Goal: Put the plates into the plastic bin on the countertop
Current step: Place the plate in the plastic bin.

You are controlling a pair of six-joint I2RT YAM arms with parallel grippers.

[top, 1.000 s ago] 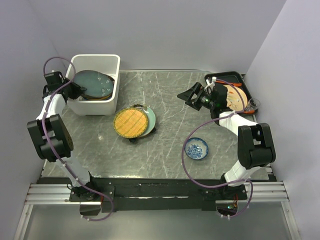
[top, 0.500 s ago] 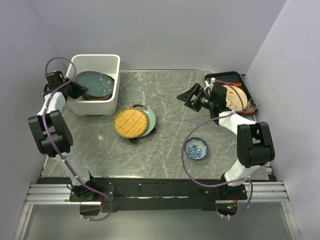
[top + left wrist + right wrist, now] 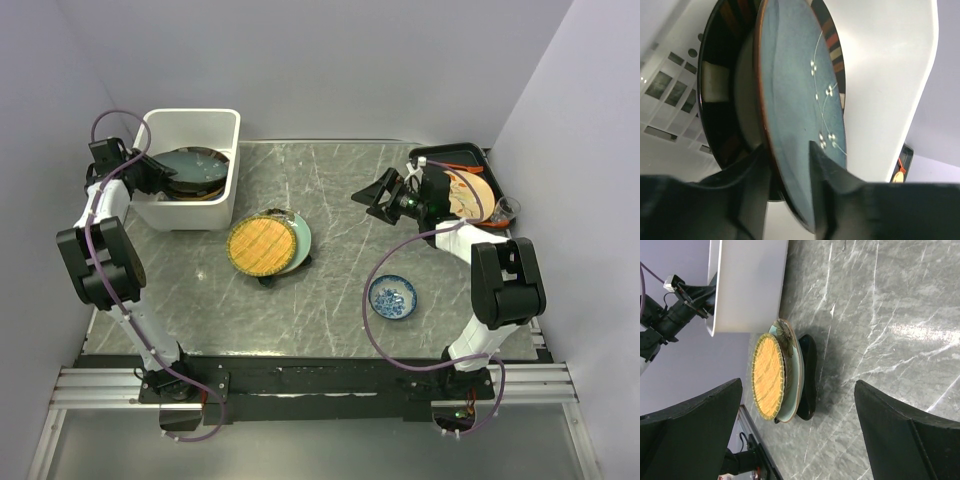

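The white plastic bin (image 3: 190,115) stands at the back left of the grey marble countertop (image 3: 330,180). A grey-blue plate (image 3: 192,163) (image 3: 795,90) lies in it on top of a dark plate with a striped rim (image 3: 832,45). My left gripper (image 3: 152,172) (image 3: 787,147) reaches over the bin's left wall, open, with the grey-blue plate's rim still between its fingers. A yellow woven plate (image 3: 260,246) (image 3: 766,376) tops a pale green plate (image 3: 300,237) (image 3: 795,375) and a dark plate (image 3: 807,375) mid-counter. My right gripper (image 3: 372,197) (image 3: 799,385) hovers open and empty, facing that stack.
A small blue-and-white dish (image 3: 393,296) sits at the front right. At the back right, a black tray (image 3: 455,152) holds a tan plate with orange marks (image 3: 470,192). Walls close in the counter at the left, back and right.
My left gripper's jaws have parted, and the grey-blue plate is still tilted in the bin. The right gripper has barely moved.
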